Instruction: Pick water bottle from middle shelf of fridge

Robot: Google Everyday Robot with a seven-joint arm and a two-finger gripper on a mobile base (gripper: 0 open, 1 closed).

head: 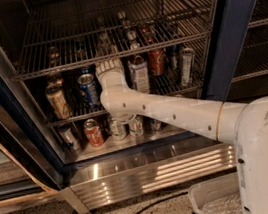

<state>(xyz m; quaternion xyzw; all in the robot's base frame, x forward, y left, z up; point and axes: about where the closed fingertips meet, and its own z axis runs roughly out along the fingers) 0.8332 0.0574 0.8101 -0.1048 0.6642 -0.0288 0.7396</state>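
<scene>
1. Fridge (224, 29): door open, with the left bay exposed to you.

2. Gripper (108, 63): inside the bay, above the middle shelf (70, 119). It sits near the shelf's front edge, roughly midway between the left and right edges, and reaches up to the front rail of the upper rack (174, 41). You cannot tell whether it is apart, together or clamped on anything, because the wrist faces you and covers it.

3. Arm (176, 115): enters from the lower right and crosses the front edge of the middle shelf, bending upward at the elbow.

4. Water bottle: not distinguishable. The space directly behind the gripper is hidden, so you cannot confirm its position on the shelf.

5. Middle shelf, left of the gripper: blue can (88, 88) just beside it, and tan can (58, 101) nearer the left edge.

6. Middle shelf, right of the gripper: labelled bottle (139, 74) just beside it, then red can (157, 61), then silver can (185, 65) near the right edge. All stand upright.

7. Fridge floor: a row of cans, among them a red cola can (93, 132), partly behind the elbow.
</scene>
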